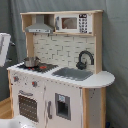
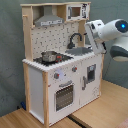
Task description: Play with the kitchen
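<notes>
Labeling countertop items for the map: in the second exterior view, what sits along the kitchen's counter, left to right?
Small metal pot on the red-ringed hob → grey sink with the black faucet behind it → the robot arm at the counter's right end.

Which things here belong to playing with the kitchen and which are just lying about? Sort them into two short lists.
Part of the job:
- kitchen
- hob
- pot on the hob
- sink
- faucet
- oven door
- microwave
- robot arm, beside the sink end in the second exterior view

Just there:
- grey curtain behind
- wooden floor
</notes>
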Controlling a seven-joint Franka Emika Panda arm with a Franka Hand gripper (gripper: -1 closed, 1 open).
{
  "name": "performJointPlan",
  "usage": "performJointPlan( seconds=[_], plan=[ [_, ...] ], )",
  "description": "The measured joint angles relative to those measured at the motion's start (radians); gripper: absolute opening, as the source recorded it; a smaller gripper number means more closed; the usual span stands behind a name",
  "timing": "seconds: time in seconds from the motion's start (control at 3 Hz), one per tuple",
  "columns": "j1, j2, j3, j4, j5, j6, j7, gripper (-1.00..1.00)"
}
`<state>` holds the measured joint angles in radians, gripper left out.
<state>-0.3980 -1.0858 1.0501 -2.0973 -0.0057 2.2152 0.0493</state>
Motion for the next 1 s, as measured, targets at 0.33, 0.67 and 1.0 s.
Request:
performJointPlan(
  seconds=[0.33,0.67,1.0],
  plan=[
    [-0.043,0.092,0.002,0.07,0.0,-0.026,-0.025,1.0],
    [-0.078,0.168,0.016,0.129,0.0,-0.056,-0.04,1.0],
    [-0.116,0.243,0.047,0.179,0.0,-0.083,-0.047,1.0]
  ],
)
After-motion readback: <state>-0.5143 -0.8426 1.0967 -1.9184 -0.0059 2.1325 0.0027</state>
